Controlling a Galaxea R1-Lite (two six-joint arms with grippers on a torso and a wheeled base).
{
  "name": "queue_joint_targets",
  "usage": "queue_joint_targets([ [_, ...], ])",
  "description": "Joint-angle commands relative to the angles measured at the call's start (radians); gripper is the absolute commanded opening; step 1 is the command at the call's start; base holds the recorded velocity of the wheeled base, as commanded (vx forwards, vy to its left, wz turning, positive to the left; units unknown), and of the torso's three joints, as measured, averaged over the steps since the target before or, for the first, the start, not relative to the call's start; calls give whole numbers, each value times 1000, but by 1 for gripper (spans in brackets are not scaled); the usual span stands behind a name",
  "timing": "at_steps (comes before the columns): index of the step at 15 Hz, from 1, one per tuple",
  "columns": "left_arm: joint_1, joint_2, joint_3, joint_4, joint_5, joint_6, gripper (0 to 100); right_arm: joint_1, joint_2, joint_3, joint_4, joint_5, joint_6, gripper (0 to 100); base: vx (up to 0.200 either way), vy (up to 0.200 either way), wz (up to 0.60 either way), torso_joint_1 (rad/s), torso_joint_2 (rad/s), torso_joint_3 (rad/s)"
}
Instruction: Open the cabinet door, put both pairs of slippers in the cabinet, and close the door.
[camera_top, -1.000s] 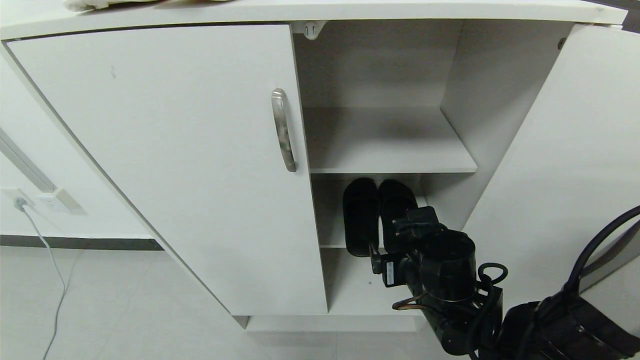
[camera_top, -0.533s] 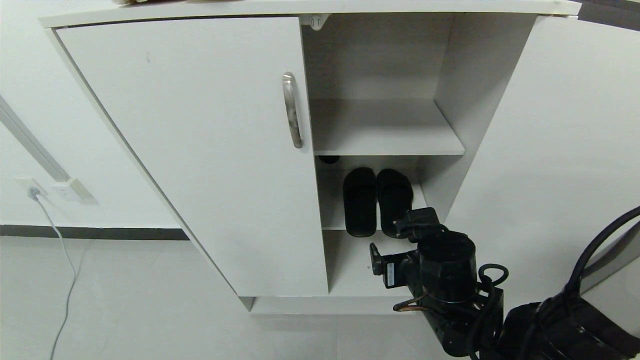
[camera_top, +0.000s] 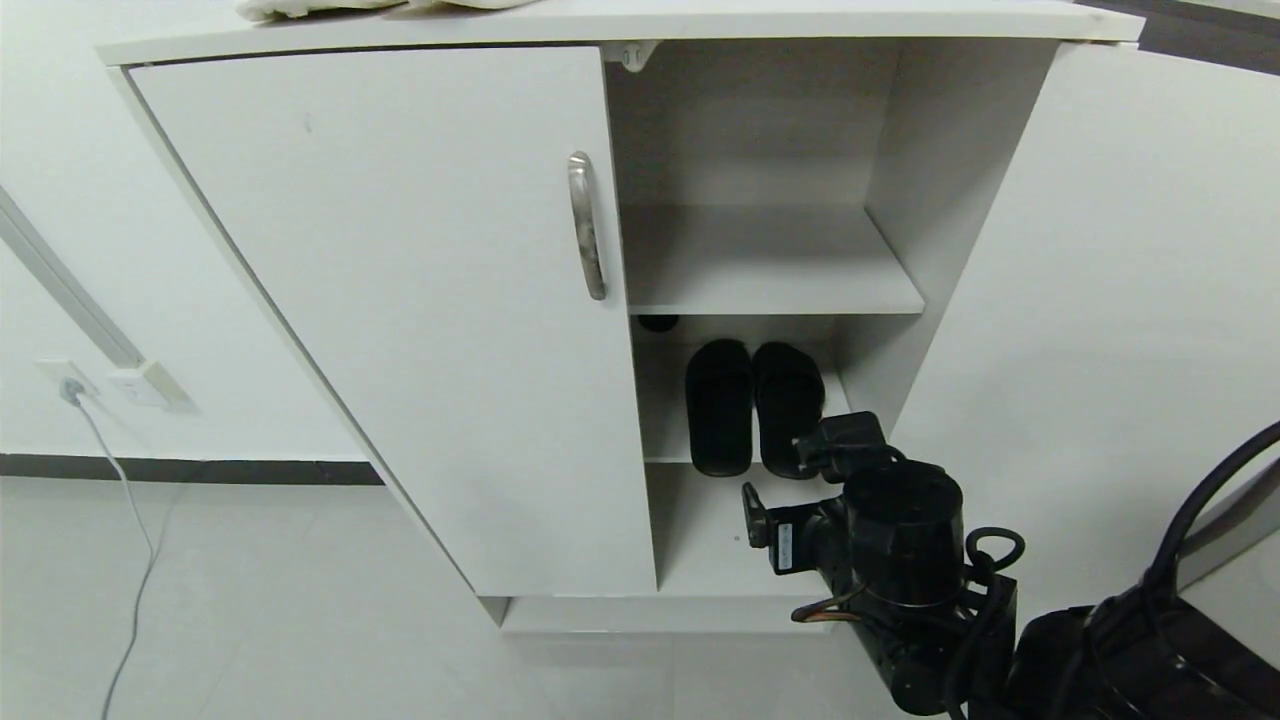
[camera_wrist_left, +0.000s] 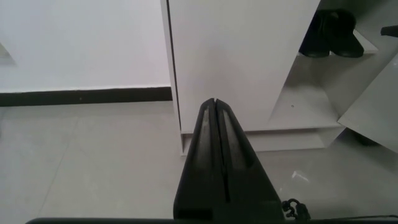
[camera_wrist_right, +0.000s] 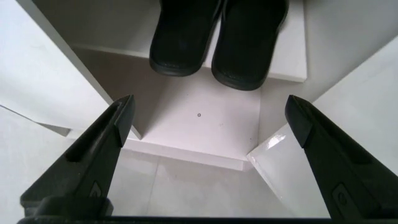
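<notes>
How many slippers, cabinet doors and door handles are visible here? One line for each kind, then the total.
Black slippers: 2 sure; dark shape behind, unclear
Doors: 2, shut door, open door
Door handles: 1
Total: 5

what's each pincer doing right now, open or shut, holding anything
Left pincer: shut, holding nothing.
Right pincer: open, empty, just in front of the black slippers.

Wall socket (camera_top: 68, 385) with grey cable (camera_top: 151, 545), dark baseboard (camera_top: 190, 470), pale tiled floor (camera_top: 260, 640).
</notes>
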Motion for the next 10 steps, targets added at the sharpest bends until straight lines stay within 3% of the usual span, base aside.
queue_joint_targets([
  [1,0,1,0,0,0,0,0,0,-1,0,0,0,0,100,0,0,0,7,-2,159],
  [6,0,1,0,0,0,1,0,0,1,8,0,0,0,100,0,0,0,3,1,188],
  [10,0,1,0,0,0,6,0,-3,7,12,-2,0,3,100,0,0,0,-1,1,27],
])
